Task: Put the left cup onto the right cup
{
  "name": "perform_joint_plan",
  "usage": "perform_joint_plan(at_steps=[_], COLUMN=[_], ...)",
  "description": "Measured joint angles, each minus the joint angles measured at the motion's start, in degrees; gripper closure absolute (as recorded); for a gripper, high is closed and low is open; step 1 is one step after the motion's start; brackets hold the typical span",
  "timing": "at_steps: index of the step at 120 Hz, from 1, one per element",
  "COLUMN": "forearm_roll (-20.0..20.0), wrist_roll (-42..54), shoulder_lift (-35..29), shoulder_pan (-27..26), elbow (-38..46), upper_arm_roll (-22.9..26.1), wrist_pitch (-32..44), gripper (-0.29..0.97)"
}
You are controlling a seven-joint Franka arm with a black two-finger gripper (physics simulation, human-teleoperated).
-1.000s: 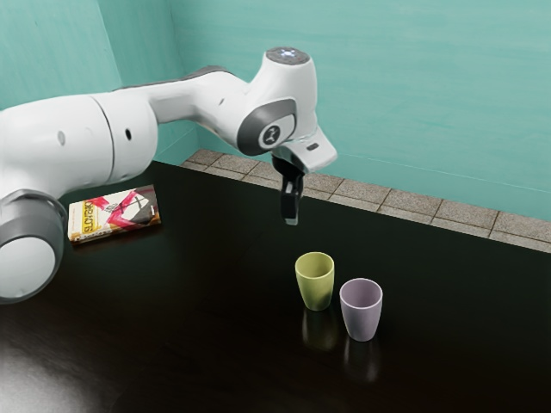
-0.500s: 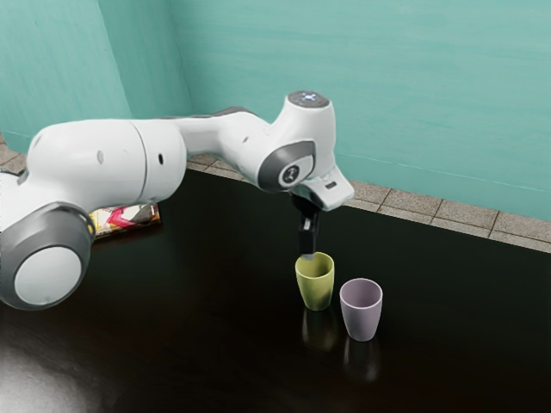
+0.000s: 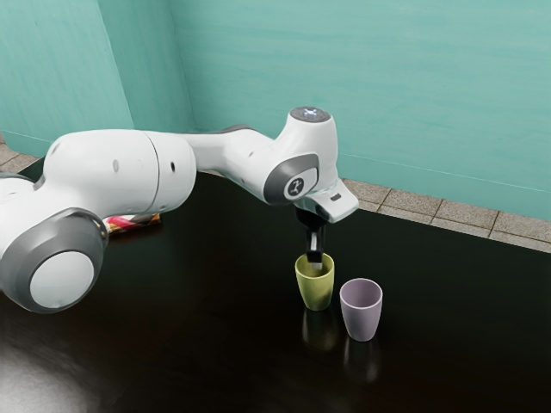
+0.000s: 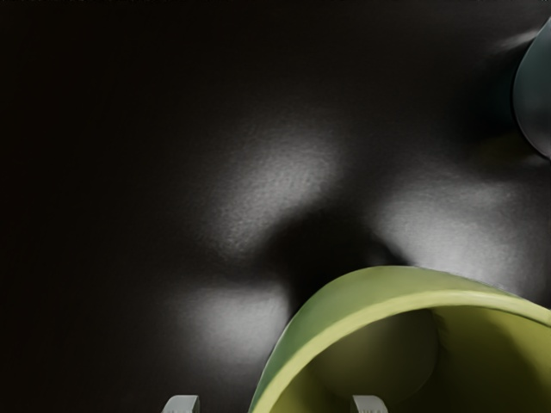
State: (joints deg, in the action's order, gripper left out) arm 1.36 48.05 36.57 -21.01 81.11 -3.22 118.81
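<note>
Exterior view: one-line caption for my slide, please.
Gripper at the green cup rim, open fingers astride its wall; purple cup stands beside it.

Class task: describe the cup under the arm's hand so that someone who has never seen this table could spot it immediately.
Start at the black table and follow the white arm down to its tool. The yellow-green cup stands right beneath it. Its only neighbour, toward the exterior view's right, is a pale purple cup.
</note>
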Motion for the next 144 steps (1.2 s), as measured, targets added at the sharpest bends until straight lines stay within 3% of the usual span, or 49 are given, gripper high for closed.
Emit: perform_joint_plan(at_steps=[23,58,116,144], forearm_roll=[-3.22,-5.71,-3.64,-1.92], wrist_roll=[-0.68,-1.7,-3.1,-3.69], shoulder_lift=[-0.05,-0.65,-8.43,-9.66], shoulder_pan=[0.28,1.31,0.46,-3.61], elbow=[0.54,1.47,0.55,-3.16], upper_arm_roll=[-0.03,-0.22,-0.69,-1.49], wrist_pitch=[0.36,0.01,-4.55,-5.96], gripper=[0.7,0.77,0.78,0.79])
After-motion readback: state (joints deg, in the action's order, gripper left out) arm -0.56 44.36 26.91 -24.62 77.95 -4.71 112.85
